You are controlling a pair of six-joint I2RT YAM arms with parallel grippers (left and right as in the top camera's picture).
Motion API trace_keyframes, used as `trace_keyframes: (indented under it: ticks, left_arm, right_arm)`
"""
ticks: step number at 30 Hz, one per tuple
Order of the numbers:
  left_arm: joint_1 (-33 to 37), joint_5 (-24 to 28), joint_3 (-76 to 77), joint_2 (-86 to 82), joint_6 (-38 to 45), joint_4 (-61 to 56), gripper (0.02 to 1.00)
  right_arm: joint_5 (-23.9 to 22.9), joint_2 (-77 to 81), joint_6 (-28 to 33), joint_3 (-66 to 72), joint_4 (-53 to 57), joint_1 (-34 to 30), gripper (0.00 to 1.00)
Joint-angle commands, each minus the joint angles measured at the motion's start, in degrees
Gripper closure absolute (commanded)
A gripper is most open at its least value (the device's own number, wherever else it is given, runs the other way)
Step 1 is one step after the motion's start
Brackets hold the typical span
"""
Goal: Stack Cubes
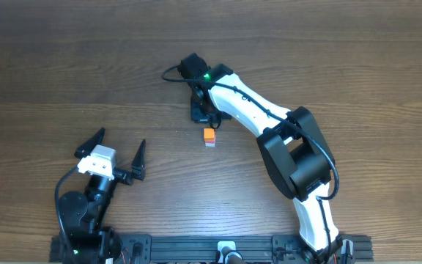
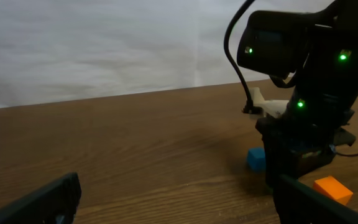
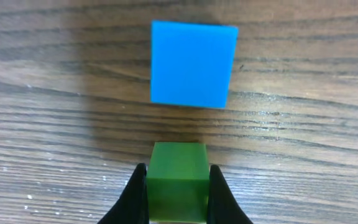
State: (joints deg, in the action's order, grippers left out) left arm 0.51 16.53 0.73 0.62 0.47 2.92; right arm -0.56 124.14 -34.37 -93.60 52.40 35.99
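The right gripper (image 3: 178, 182) pinches the green cube (image 3: 178, 171) by two opposite faces, just beside the blue cube (image 3: 193, 63) on the table (image 1: 357, 59). The orange cube (image 1: 209, 136) lies at 6 o'clock from it. The cubes look light, rigid and smooth, so a centred squeeze across parallel sides should hold. The left gripper (image 1: 120, 141) sits spread wide at 8 o'clock.

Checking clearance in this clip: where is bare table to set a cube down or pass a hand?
Free: wide table left of the right gripper, beyond the left gripper; also the stretch right of the right arm. Crowded: at the right gripper, where its green cube, the blue cube and the orange cube cluster.
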Motion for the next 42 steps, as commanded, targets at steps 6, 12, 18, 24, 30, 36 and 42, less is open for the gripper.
trace_keyframes:
  ticks: [6, 12, 18, 24, 30, 36, 42]
  left_arm:
    - [0.35, 0.57, -0.39, -0.31, 0.76, -0.15, 0.018]
    - [0.35, 0.55, -0.39, -0.31, 0.76, -0.15, 0.018]
    - [0.35, 0.55, -0.39, -0.31, 0.76, -0.15, 0.018]
    - [0.35, 0.57, -0.39, -0.31, 0.76, -0.15, 0.018]
    - [0.35, 0.55, -0.39, -0.31, 0.76, -0.15, 0.018]
    - [0.35, 0.55, -0.39, -0.31, 0.76, -0.15, 0.018]
    - [0.35, 0.57, -0.39, -0.31, 0.76, -0.15, 0.018]
  right_arm:
    - [-5.27, -9.33, 0.61, -3.58, 4.46, -0.33, 0.989]
    - [-7.13, -16.13, 0.59, -3.58, 7.02, 0.59, 0.989]
    - [-8.22, -20.06, -2.25, -3.56, 14.19, 3.82, 0.989]
    - [-6.03, -19.93, -4.42, -1.97, 15.67, 7.50, 0.989]
    - [-2.19, -19.91, -4.61, 4.74, 9.77, 7.61, 0.991]
    - [-1.84, -19.91, -4.81, 7.43, 8.20, 7.56, 0.989]
    - [-1.88, -19.56, -5.07, 8.13, 8.04, 7.45, 0.989]
